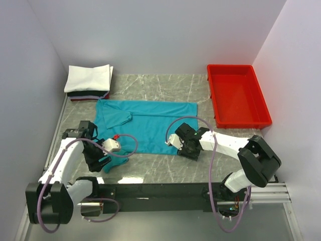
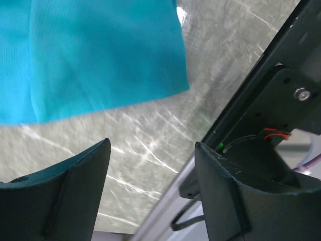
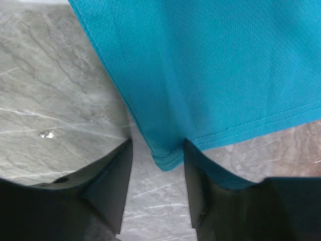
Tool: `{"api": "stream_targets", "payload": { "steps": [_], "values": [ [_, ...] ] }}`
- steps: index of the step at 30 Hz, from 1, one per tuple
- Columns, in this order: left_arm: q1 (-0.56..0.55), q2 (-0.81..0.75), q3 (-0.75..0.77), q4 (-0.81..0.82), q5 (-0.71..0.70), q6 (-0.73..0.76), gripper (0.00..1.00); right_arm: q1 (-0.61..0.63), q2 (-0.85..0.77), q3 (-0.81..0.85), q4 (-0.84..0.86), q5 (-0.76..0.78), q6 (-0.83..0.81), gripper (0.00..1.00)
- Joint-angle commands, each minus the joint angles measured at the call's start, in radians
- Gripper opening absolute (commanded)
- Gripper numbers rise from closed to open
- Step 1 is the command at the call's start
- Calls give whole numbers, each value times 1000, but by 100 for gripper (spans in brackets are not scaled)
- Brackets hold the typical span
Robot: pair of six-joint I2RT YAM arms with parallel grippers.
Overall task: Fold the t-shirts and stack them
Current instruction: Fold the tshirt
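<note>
The right gripper (image 3: pixel 156 144) is open, with its jaws set either side of the near-right corner of the teal shirt (image 1: pixel 150 123). In the right wrist view the hemmed corner lies between the two fingers, and nothing is pinched yet. This looks like lining up for a grasp, since a corner gives the jaws an edge of cloth to bite on.

The left gripper (image 2: pixel 151 145) is also open and empty. It sits just off the shirt's near-left corner, and only bare table (image 2: pixel 150 150) shows between its fingers. The cloth edge lies a little beyond the fingertips, so I judge it has further to reach than the right one.

The shirt lies spread flat with one sleeve already turned inward on its left side. Taking both near corners would probably let the arms carry the near hem over to the far one in a single even fold.

The stack (image 1: pixel 89 80), white shirt on top of darker ones, waits beyond the shirt's far-left corner, close enough for a short carry. The tray (image 1: pixel 213 95) stands off the shirt's far-right corner, out of the way.
</note>
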Motion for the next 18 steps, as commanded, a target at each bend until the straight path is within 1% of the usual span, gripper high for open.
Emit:
{"api": "stream_targets", "payload": {
  "steps": [1,3,5,6,10,14,16,18],
  "values": [
    [-60,51,-8,74,-40,15,73,8,21,-13,34,36,20,49],
    [-95,65,-14,91,-37,24,73,8,29,-7,32,37,30,42],
    [-133,79,-15,113,-23,35,74,6,35,4,29,34,42,37],
    [-150,88,-17,113,-13,35,74,6,38,8,26,33,45,33],
    [-212,168,8,120,-23,29,75,6,46,25,17,30,65,25],
    [-311,234,25,127,-54,-75,72,0,61,53,2,37,88,20],
    [-334,260,28,137,-81,-117,72,-6,59,59,0,37,94,20],
    [-370,283,37,149,-106,-189,71,-12,62,68,-7,37,96,20]
  ]
}}
